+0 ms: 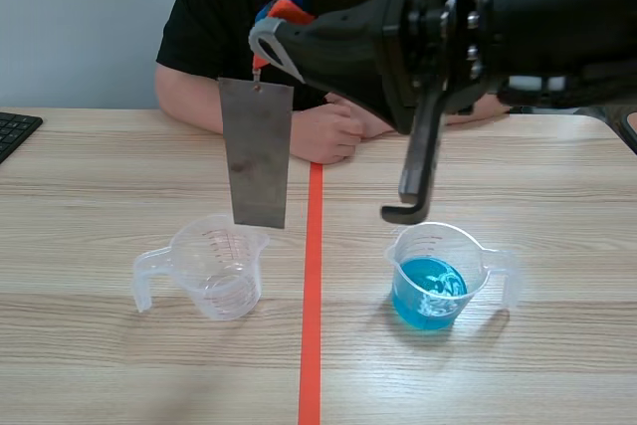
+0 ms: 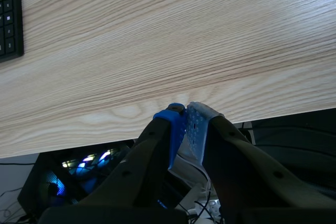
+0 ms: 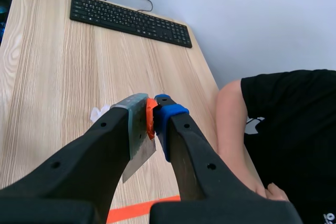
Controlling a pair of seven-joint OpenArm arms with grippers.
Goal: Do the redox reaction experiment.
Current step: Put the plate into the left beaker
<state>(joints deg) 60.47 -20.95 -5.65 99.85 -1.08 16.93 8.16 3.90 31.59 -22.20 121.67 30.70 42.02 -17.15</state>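
A grey metal plate (image 1: 257, 156) hangs upright from an orange tab (image 1: 289, 11), and my right gripper (image 1: 274, 35) is shut on that tab. The plate's lower edge is just above the rim of an empty clear measuring cup (image 1: 217, 268) left of the tape line. A second clear cup (image 1: 435, 276) right of the line holds blue liquid. In the right wrist view the plate (image 3: 139, 140) sits between the fingers of my right gripper (image 3: 153, 114), with a bit of the empty cup (image 3: 97, 114) beyond. My left gripper (image 2: 185, 111) is shut on nothing, over the table's near edge.
A person sits across the table with hands (image 1: 338, 131) resting near the tape line. A black keyboard (image 1: 15, 131) lies at the far left edge. The raised right arm (image 1: 478, 27) spans the upper scene; a black hook-shaped part (image 1: 413, 181) hangs above the blue cup.
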